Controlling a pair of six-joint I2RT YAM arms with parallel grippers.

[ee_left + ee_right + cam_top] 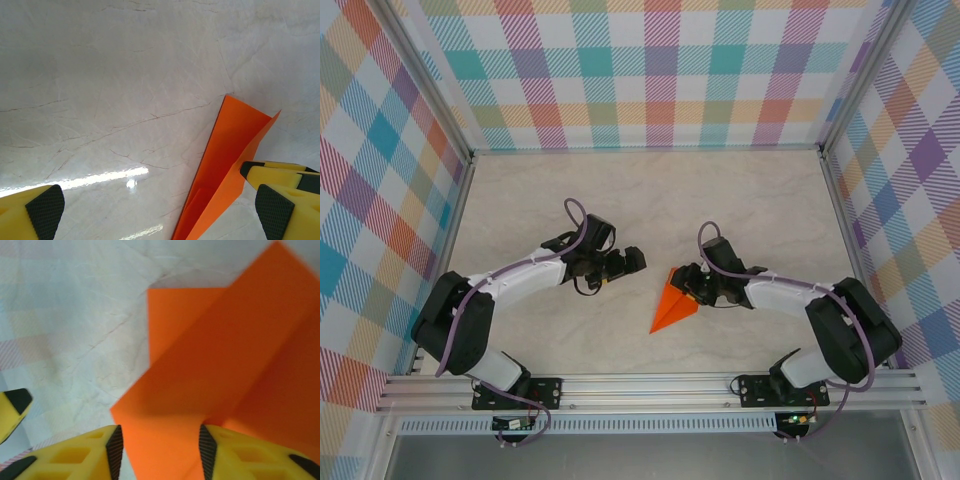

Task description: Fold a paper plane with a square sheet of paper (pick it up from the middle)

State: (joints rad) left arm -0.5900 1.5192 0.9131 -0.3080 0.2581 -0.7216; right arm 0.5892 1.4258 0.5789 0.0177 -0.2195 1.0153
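Observation:
The orange paper is folded into a pointed paper plane (672,306) that lies on the table between my arms, its tip toward the near edge. My right gripper (689,287) is at its wide far end. In the right wrist view the pads (207,447) stand apart over the paper plane (225,365), which runs between them; the right pad touches a raised fold and a sliver of table shows beside the left pad. My left gripper (633,262) hovers just left of the paper, wide open and holding nothing (160,212). The paper plane (227,160) lies by its right finger.
Pale marbled tabletop (570,190) ringed by checked walls (640,70). A metal rail (650,385) runs along the near edge. One right-gripper finger (272,174) shows in the left wrist view, and one left-gripper finger (12,407) in the right wrist view.

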